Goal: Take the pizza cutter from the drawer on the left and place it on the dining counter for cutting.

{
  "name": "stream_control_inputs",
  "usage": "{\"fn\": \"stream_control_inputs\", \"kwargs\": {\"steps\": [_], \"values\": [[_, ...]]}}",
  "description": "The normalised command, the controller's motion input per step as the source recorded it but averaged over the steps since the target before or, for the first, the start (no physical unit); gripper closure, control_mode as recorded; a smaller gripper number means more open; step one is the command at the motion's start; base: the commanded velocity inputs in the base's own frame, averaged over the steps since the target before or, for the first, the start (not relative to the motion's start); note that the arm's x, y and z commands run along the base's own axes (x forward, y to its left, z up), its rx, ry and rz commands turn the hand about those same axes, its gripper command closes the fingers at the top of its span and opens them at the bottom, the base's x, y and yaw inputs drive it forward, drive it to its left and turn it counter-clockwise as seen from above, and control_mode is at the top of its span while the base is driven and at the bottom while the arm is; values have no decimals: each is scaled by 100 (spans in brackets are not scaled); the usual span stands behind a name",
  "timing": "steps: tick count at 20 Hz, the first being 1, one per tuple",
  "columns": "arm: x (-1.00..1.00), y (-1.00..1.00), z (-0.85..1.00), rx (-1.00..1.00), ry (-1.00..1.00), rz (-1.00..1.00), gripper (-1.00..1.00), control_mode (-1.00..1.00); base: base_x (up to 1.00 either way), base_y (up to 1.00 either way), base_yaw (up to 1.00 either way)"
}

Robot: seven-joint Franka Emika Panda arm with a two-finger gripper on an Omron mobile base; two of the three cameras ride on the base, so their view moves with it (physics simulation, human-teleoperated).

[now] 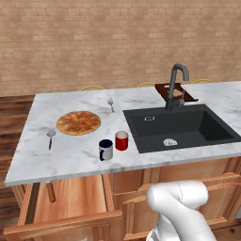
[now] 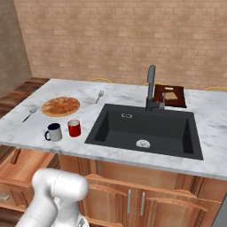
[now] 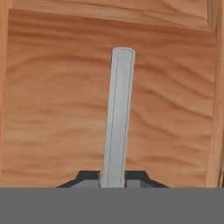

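Gripper (image 3: 113, 181) low at the front of the drawer (image 1: 70, 197), the two dark tips close on either side of the silver bar handle (image 3: 118, 118), apparently clamped on it, bar running straight away between them. Drawer pulled out under the left end of the surface (image 1: 42, 160), pale inside showing. Dark brown handle of the pizza cutter (image 1: 50, 190) lying in the drawer's left part, long axis front to back, far end tucked under the surface's edge; wheel hidden there. Judged from this: cutter up and behind the gripper, past the drawer front, so keeping hold of the bar and pulling the drawer further out, until the wheel comes clear of the surface's edge.
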Motion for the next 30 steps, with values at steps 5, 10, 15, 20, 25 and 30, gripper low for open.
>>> {"fn": "stream_control_inputs", "kwargs": {"steps": [5,10,15,20,25,30], "values": [[-65,0,-10,0,0,0,100,-100,0,0,0],[-54,0,-7,0,0,0,100,-100,0,0,0],[-57,0,-8,0,0,0,100,-100,0,0,0],[-63,0,-13,0,0,0,100,-100,0,0,0],[-58,0,-12,0,0,0,100,-100,0,0,0],[-51,0,-12,0,0,0,100,-100,0,0,0]]}}
